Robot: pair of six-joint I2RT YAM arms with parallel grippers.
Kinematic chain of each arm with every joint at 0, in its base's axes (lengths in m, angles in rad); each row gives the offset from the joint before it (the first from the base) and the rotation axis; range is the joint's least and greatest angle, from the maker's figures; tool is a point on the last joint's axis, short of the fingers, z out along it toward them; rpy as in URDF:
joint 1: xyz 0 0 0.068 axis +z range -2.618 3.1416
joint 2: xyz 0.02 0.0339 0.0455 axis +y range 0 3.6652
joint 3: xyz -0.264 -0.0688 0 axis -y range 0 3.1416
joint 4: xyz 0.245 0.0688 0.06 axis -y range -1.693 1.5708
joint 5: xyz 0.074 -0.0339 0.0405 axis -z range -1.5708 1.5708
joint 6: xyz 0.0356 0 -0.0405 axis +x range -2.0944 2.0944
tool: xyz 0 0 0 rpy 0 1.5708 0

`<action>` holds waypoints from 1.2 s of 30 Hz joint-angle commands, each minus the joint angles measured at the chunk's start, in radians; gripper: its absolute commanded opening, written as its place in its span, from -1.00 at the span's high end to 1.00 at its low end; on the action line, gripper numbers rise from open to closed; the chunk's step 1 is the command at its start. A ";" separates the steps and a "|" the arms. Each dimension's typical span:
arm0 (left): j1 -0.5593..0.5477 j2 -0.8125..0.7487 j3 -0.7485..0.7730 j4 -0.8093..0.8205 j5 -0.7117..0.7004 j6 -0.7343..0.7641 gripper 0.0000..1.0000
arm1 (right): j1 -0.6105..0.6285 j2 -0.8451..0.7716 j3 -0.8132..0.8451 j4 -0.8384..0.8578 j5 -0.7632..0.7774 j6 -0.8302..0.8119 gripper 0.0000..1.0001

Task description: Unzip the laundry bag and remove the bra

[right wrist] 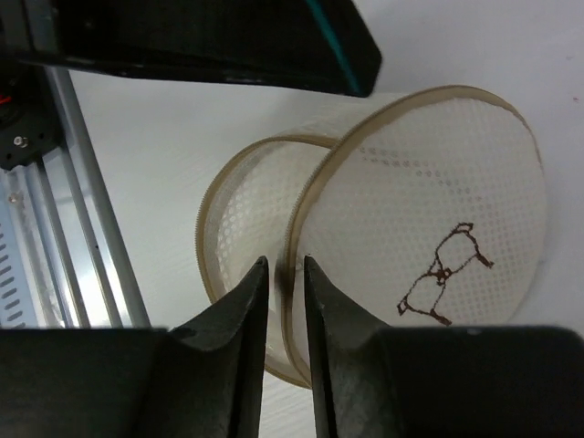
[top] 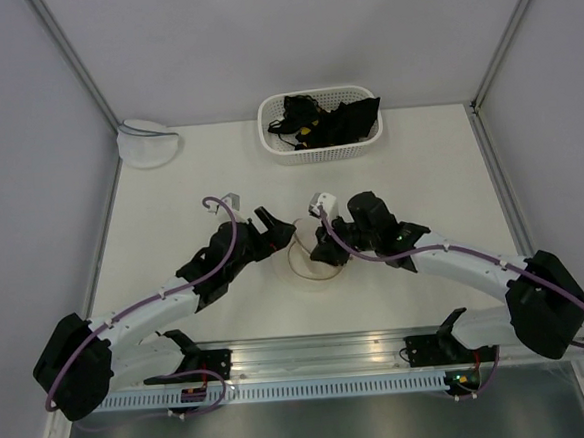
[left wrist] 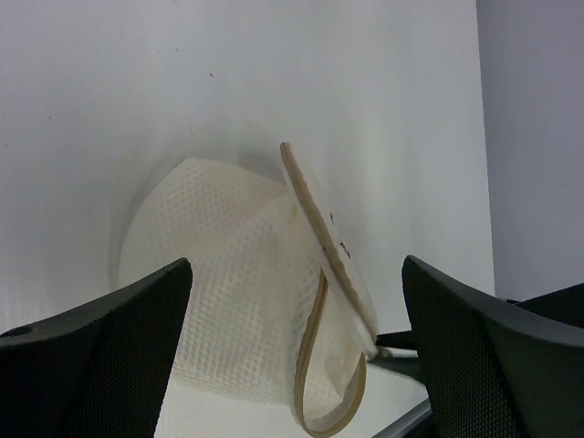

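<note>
The laundry bag [top: 313, 258] stands unzipped at the table's middle, between both arms. In the right wrist view its round lid [right wrist: 429, 210], marked with a small brown outline, is swung up from the tan-rimmed mesh body [right wrist: 246, 219], which shows nothing inside. My right gripper [right wrist: 286, 263] is closed to a narrow slit on the lid's tan rim. My left gripper [left wrist: 297, 265] is wide open, a finger on each side of the bag [left wrist: 237, 301] without touching it. Black fabric with thin straps, the bra [top: 330, 121], lies in the basket at the back.
The white slotted basket [top: 266, 133] sits at the far centre and also holds a small yellow item [top: 307, 130]. A second white dome pouch with a grey-blue rim [top: 146, 142] lies in the far left corner. A metal rail [top: 322, 362] runs along the near edge.
</note>
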 commanded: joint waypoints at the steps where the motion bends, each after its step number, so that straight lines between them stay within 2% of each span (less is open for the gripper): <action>1: 0.002 -0.019 -0.009 0.046 -0.020 -0.032 -0.99 | 0.011 0.043 0.081 -0.036 -0.204 -0.052 0.40; 4: 0.002 -0.016 -0.006 0.055 -0.011 -0.027 -0.99 | 0.016 0.037 0.081 -0.052 -0.252 -0.050 0.04; 5: 0.002 -0.014 -0.001 0.053 -0.006 -0.024 -0.99 | 0.014 0.031 0.081 -0.053 -0.255 -0.047 -0.14; 6: 0.002 -0.010 0.003 0.053 0.001 -0.023 -0.99 | 0.016 0.020 0.081 -0.064 -0.254 -0.044 -0.42; 8: 0.002 -0.001 0.012 0.043 0.009 -0.018 -0.99 | 0.014 -0.024 0.078 -0.072 -0.238 -0.037 -0.54; 9: 0.002 -0.001 0.022 0.030 0.015 -0.014 -0.99 | 0.016 -0.044 0.075 -0.081 -0.223 -0.021 -0.81; 10: 0.002 0.001 0.025 0.027 0.020 -0.011 -0.99 | 0.014 -0.094 0.067 -0.081 -0.200 -0.009 -0.95; 14: 0.002 0.038 0.074 0.020 0.070 0.040 -0.99 | 0.014 -0.233 0.050 -0.067 0.035 0.094 -0.96; 19: 0.002 0.134 0.150 0.052 0.207 0.111 -0.99 | 0.014 -0.357 0.035 -0.090 0.240 0.155 -0.96; 21: 0.000 0.214 0.233 0.003 0.276 0.144 -0.99 | 0.014 -0.362 0.042 -0.136 0.376 0.167 -0.96; 24: -0.001 0.308 0.383 -0.221 0.282 0.203 -0.99 | 0.014 -0.366 0.053 -0.184 0.487 0.190 -0.96; 25: -0.001 0.355 0.417 -0.323 0.265 0.222 -0.99 | 0.014 -0.368 0.058 -0.190 0.510 0.196 -0.96; 29: -0.001 0.354 0.451 -0.425 0.146 0.262 -0.99 | 0.016 -0.371 0.065 -0.225 0.572 0.219 -0.96; 34: -0.003 0.354 0.464 -0.497 0.129 0.299 -0.99 | 0.014 -0.365 0.071 -0.239 0.640 0.233 -0.96; 36: -0.003 0.360 0.462 -0.499 0.168 0.307 -0.99 | 0.014 -0.354 0.079 -0.244 0.668 0.249 -0.96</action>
